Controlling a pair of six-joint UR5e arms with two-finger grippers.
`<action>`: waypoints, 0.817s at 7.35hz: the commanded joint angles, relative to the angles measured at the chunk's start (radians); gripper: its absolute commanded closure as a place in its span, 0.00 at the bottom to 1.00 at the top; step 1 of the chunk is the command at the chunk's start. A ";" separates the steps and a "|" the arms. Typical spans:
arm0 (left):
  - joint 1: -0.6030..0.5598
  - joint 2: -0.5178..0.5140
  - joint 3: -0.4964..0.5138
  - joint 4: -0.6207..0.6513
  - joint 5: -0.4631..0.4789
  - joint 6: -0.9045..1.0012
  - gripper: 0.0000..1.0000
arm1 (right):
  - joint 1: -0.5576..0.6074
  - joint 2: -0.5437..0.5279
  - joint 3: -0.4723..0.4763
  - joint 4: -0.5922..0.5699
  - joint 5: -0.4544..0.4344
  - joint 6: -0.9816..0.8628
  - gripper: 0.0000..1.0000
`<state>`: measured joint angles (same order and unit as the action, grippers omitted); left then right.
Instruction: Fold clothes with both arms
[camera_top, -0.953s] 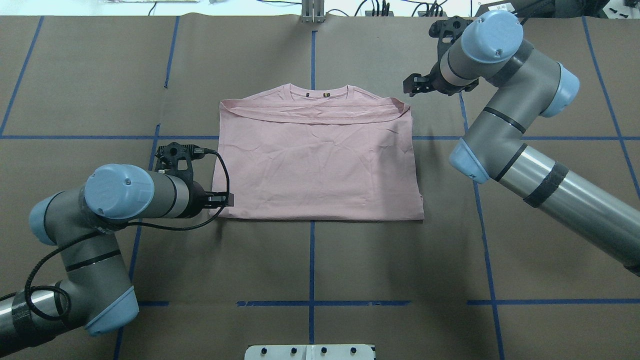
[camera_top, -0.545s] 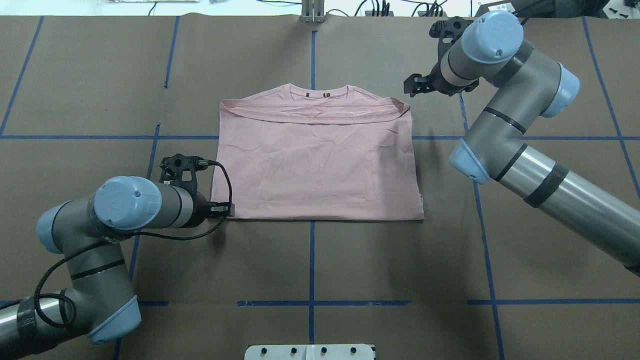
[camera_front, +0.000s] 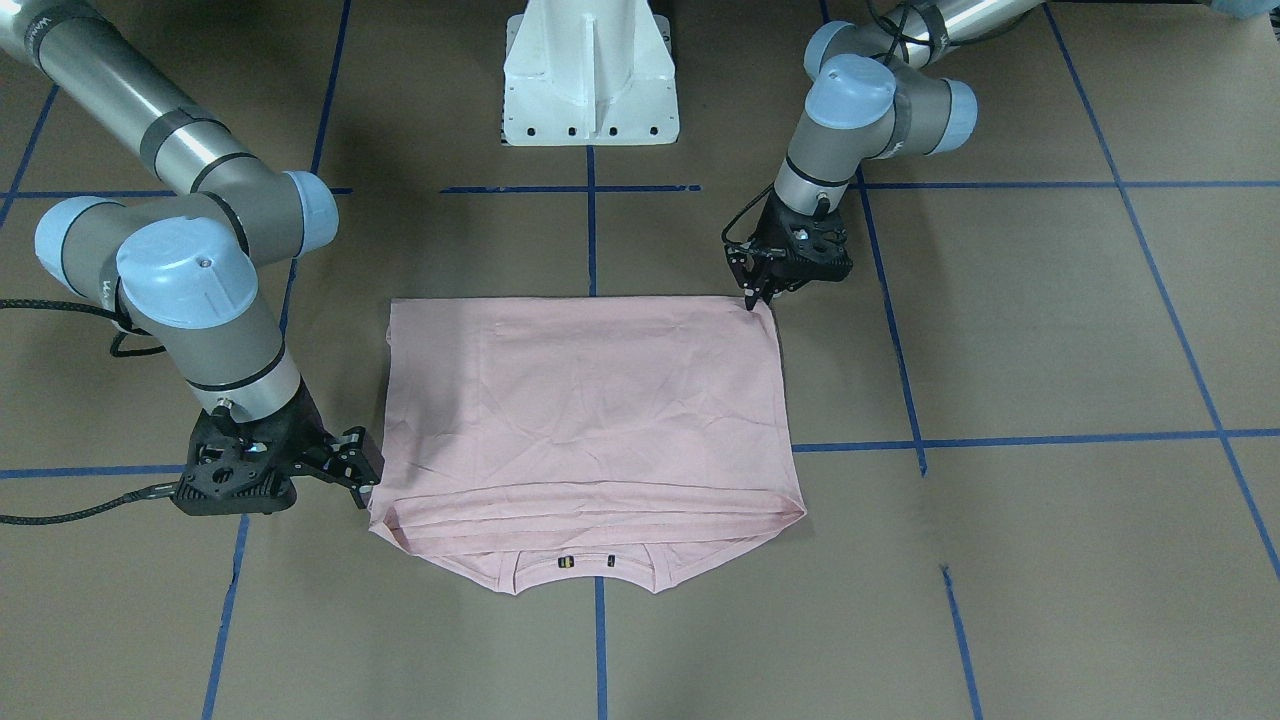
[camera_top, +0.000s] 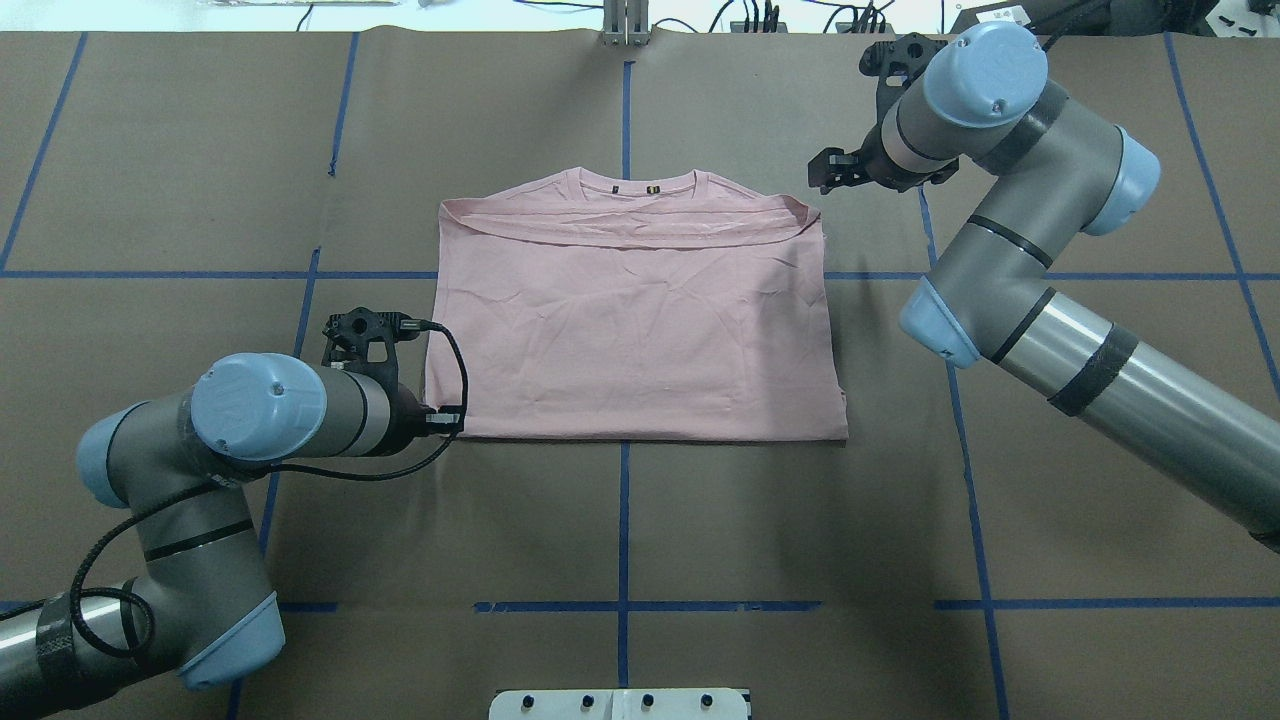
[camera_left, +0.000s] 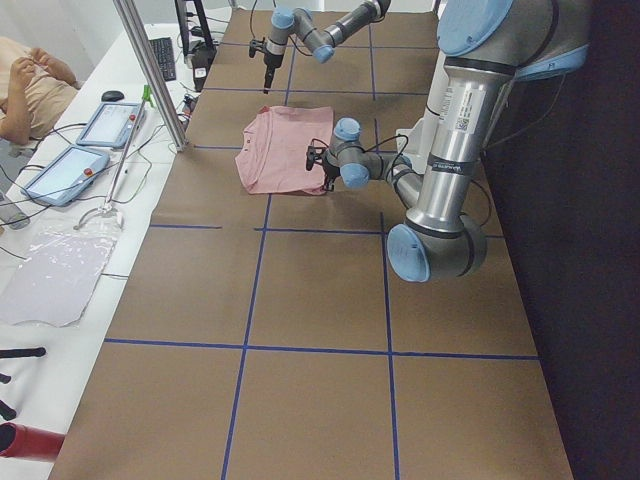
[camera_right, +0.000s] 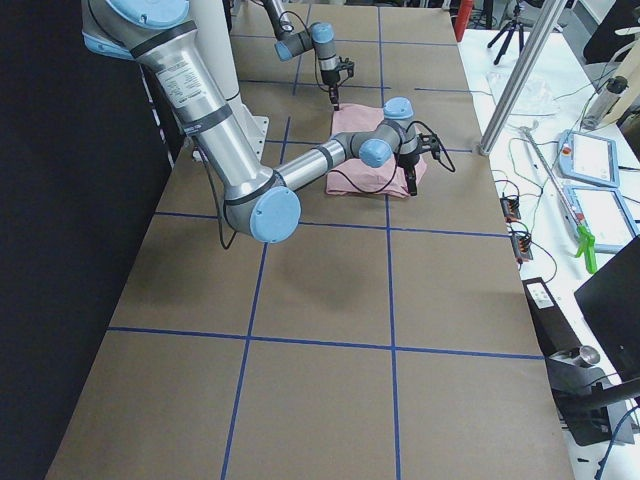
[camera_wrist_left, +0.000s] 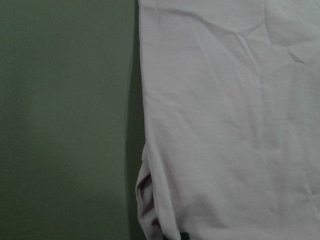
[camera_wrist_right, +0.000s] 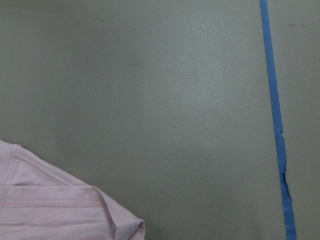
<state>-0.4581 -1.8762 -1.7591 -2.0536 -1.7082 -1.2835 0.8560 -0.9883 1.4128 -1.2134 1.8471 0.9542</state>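
Cloth like this T-shirt (camera_top: 635, 330), flat on the worktop (camera_top: 200, 150), is light and limp; we would pinch its corners. The right end effector (camera_front: 362, 468) stands open beside its shoulder. The left end effector (camera_front: 755, 295), at the hem corner, is closed.

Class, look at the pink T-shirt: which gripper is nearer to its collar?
Right. The right gripper hangs beside the T-shirt's shoulder corner, at the collar end; the left gripper is at the opposite hem corner.
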 joint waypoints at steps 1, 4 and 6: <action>-0.014 0.006 -0.016 0.000 -0.002 0.025 1.00 | 0.000 -0.001 0.000 0.000 0.000 0.000 0.00; -0.204 0.005 0.073 0.001 -0.001 0.302 1.00 | -0.002 0.000 0.000 0.000 -0.003 0.002 0.00; -0.356 -0.053 0.220 -0.010 -0.001 0.471 1.00 | -0.005 0.002 0.000 0.000 -0.003 0.002 0.00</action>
<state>-0.7190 -1.8919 -1.6288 -2.0596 -1.7088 -0.9170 0.8528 -0.9871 1.4128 -1.2134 1.8440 0.9556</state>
